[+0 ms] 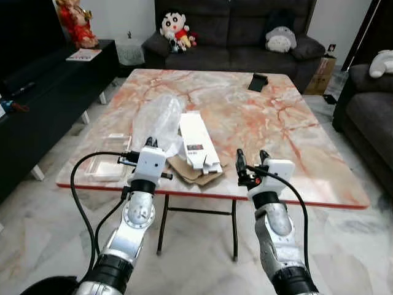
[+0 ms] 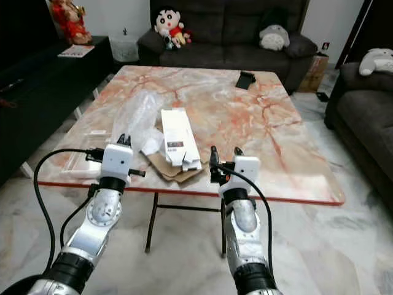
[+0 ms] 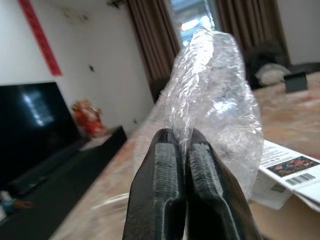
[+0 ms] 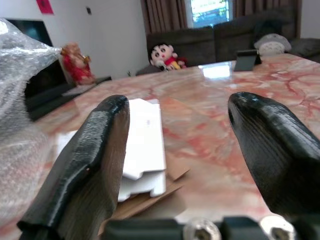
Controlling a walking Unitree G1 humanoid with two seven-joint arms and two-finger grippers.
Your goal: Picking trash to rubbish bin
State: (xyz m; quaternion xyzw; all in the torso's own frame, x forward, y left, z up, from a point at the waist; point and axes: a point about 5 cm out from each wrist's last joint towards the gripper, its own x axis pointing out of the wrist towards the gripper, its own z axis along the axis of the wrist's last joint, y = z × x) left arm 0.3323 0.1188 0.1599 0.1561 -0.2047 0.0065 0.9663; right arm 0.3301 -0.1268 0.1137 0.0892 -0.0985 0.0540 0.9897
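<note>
- The left end effector [image 1: 151, 145] stood at the near edge of the table [image 1: 295, 132], its two black fingers [image 3: 160, 190] pressed together and clamped on the lower edge of a crumpled sheet of clear bubble wrap [image 1: 158, 120].
- The right end effector [image 1: 251, 157] hovered at the same near edge, to the right of the trash pile, with its fingers [image 4: 90, 170] spread wide apart and nothing between them.
- Between the two end effectors, at the table's front edge, lay a flattened piece of brown cardboard [image 1: 187, 170], partly under a long white carton [image 1: 199, 141] with a dark printed label and a barcode.
- The bubble wrap rose from the left end effector and lay just left of the white carton, touching or overlapping its side.
- Left of the left end effector, near the table's front left corner, sat a clear plastic tray [image 1: 105, 168].
- The table had a pink-veined marble top with a red rim.
- Well beyond the trash, near the far right of the table, rested a small dark object [image 1: 259, 82].
- Behind the table stood a dark sofa [image 1: 239, 37] holding a cartoon boy doll [image 1: 176, 29] and a grey plush toy [image 1: 280, 40].
- At the far left, a red and gold figurine [image 1: 76, 23] stood on a low black cabinet [image 1: 58, 86].
</note>
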